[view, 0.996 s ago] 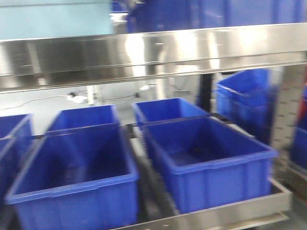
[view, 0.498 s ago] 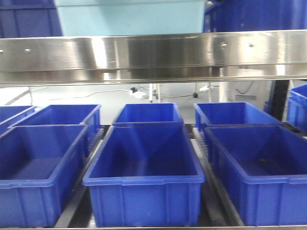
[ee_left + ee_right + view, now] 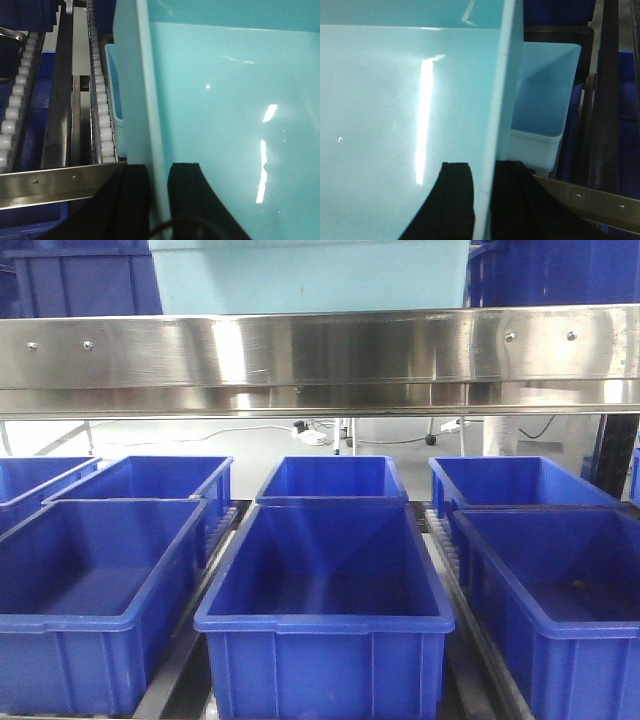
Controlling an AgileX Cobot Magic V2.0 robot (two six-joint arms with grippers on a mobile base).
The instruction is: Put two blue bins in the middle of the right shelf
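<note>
Both arms are gripping the held pale bin (image 3: 310, 275), one on each side wall. The left end effector (image 3: 159, 174) is clenching the left wall and the right end effector (image 3: 484, 171) the right wall. In each wrist view one black finger is sitting inside the bin and one outside.

The bin is showing just above the steel front rail (image 3: 320, 350) of the shelf tier, roughly centred in the front view. The rail is running crosswise in front of both end effectors. The bin's side walls are pointing away from the robot into the rack, so going by those walls, its long axis looks to be lying along the push-in direction. Neither arm is looking nearer; the grip is reading as symmetric.

A second pale bin (image 3: 545, 95) is showing just outside the held wall in the right wrist view, and its rim is showing in the left wrist view too. It is sitting deeper in, beside the white rollers (image 3: 102, 120).

What's hard to read:
- The rail is hiding the held bin's base, so I cannot tell whether it is resting on the rollers or hanging above them.
- I cannot tell whether the second bin is under the held one or behind it.
- The bin's far end is cut off in both wrist views.
- The arms themselves are not showing in the front view.

The dark blue bins (image 3: 325, 580) on the tier below are well apart from the held bin and aren't part of this move
</note>
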